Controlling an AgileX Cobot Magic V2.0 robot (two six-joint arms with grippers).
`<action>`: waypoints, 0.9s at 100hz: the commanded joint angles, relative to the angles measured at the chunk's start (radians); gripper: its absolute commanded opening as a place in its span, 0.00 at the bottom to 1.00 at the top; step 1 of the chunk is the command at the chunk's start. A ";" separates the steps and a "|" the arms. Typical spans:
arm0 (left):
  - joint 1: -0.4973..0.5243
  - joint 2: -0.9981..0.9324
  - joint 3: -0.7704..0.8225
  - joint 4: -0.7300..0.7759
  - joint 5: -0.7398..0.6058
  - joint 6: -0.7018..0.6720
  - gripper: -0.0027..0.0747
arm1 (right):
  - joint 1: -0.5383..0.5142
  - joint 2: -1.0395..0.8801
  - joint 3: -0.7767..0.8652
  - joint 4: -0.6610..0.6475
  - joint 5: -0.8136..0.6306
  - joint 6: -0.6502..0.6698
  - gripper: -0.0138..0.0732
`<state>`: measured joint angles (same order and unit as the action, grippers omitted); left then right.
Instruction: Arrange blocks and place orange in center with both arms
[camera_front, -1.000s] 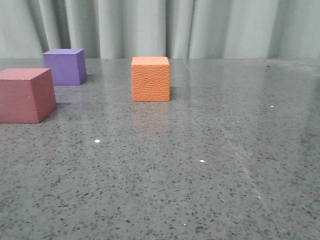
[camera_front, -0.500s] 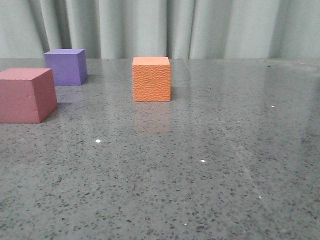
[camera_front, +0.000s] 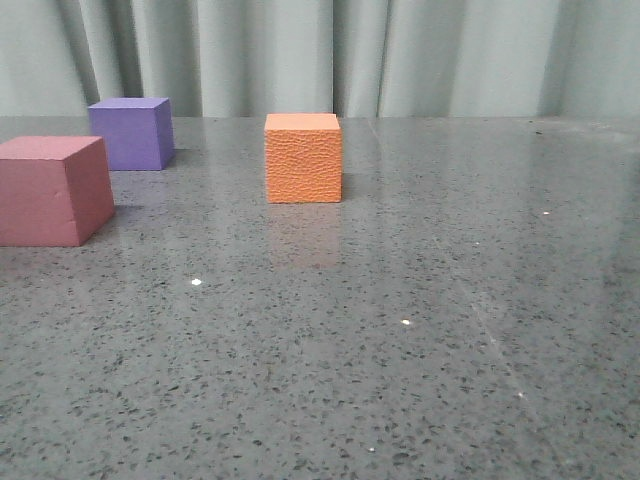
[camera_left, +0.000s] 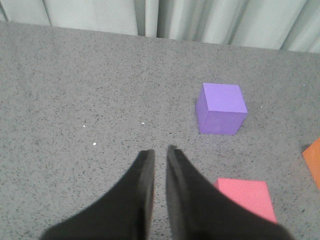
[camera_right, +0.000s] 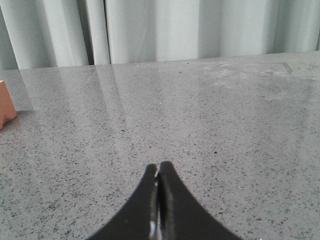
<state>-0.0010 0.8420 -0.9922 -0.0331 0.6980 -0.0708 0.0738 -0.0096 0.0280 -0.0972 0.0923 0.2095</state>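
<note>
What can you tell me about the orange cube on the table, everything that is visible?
The orange cube looks like foam, with a rough, pebbled front face and a smoother, paler top. It stands upright and square on the grey speckled table, near the middle, casting a faint reflection. Nothing touches it: the purple cube and pink-red cube sit apart to its left. No claw is near it.

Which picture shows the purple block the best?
The left wrist view: the purple block shows whole from above, its top and two sides clear. The front view has it too, but far back at the left, beyond the pink-red block. The right wrist view misses it.
</note>
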 joint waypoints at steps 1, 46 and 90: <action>-0.007 -0.003 -0.037 -0.013 -0.076 0.044 0.43 | -0.006 -0.021 -0.014 0.001 -0.085 -0.009 0.09; -0.086 0.014 -0.088 -0.151 -0.102 0.082 0.85 | -0.006 -0.021 -0.014 0.001 -0.085 -0.009 0.09; -0.510 0.396 -0.358 0.135 -0.185 -0.249 0.81 | -0.006 -0.021 -0.014 0.001 -0.085 -0.009 0.09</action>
<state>-0.4275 1.1646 -1.2614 -0.0198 0.6028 -0.1895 0.0738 -0.0096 0.0280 -0.0972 0.0923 0.2077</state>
